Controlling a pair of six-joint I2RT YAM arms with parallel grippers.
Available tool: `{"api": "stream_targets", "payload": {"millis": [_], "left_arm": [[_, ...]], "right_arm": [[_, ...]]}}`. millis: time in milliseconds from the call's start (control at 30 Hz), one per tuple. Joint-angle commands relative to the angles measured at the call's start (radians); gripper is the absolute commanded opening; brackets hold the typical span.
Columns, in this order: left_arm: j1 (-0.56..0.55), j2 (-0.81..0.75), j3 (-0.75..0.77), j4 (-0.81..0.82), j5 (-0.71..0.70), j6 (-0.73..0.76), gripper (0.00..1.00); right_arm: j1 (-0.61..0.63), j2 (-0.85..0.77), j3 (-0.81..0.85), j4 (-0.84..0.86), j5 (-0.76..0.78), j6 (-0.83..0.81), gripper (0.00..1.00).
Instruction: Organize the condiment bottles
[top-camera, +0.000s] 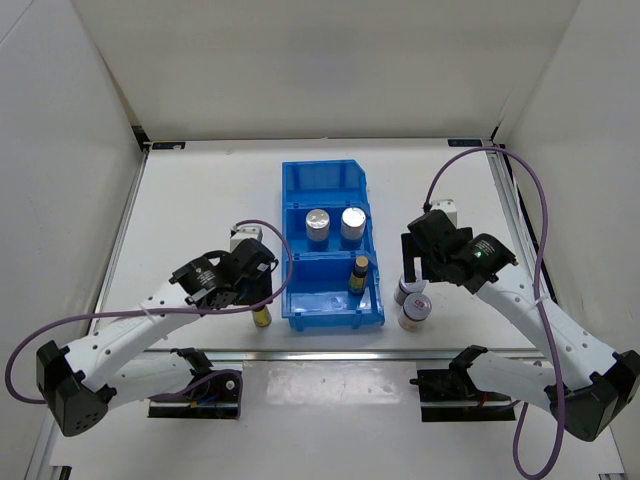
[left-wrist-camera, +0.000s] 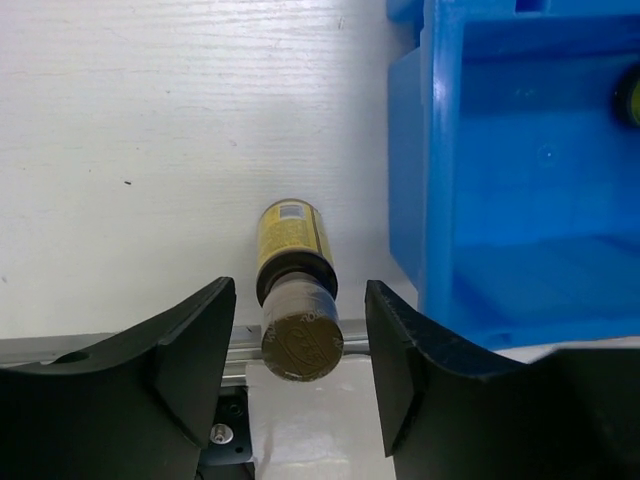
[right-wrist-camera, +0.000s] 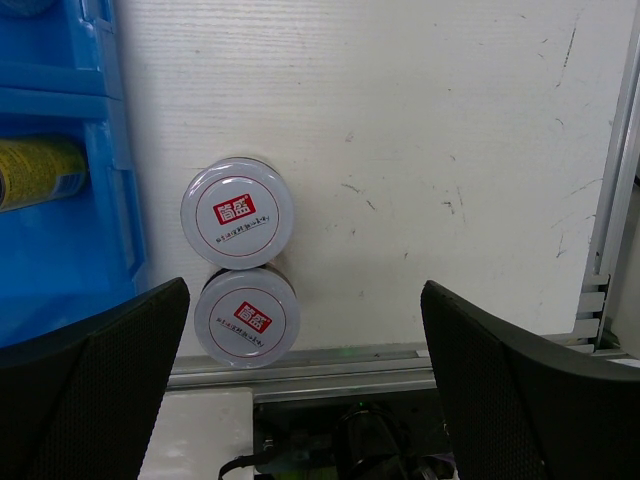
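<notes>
Three bottles sat in the blue bin from above: two silver-topped bottles, one yellow bottle. Left wrist: the left gripper was spread apart around a loose yellow bottle beside the bin, not touching; squeezing it seemed next. Right wrist: the right gripper gaped beside two touching red-marked jars.

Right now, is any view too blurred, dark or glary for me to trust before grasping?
Top external: even light, soft shadows, though the two silver-topped white cylinders glint brightly. Left wrist: the slim dark yellow-labelled bottle is crisp, its near cap softer. Right wrist: the two silver-lidded jars read sharply.
</notes>
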Motion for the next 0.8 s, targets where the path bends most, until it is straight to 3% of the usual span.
{"api": "stream_targets", "payload": {"millis": [0,133,300,633,767], "left_arm": [[0.005,-0.025,-0.011,0.022,0.038,0.0,0.67],[0.005,-0.034,-0.021,0.022,0.038,-0.009,0.73],[0.005,-0.014,-0.021,0.022,0.038,-0.009,0.65],[0.005,-0.005,-0.021,0.031,0.02,-0.027,0.27],[0.005,-0.014,0.054,0.022,0.02,0.009,0.11]], "right_arm": [[0.002,0.0,-0.003,0.014,0.007,0.001,1.0],[0.002,0.0,-0.003,0.014,0.007,0.001,1.0],[0.002,0.0,-0.003,0.014,0.007,0.001,1.0],[0.002,0.0,-0.003,0.014,0.007,0.001,1.0],[0.002,0.0,-0.003,0.014,0.007,0.001,1.0]]}}
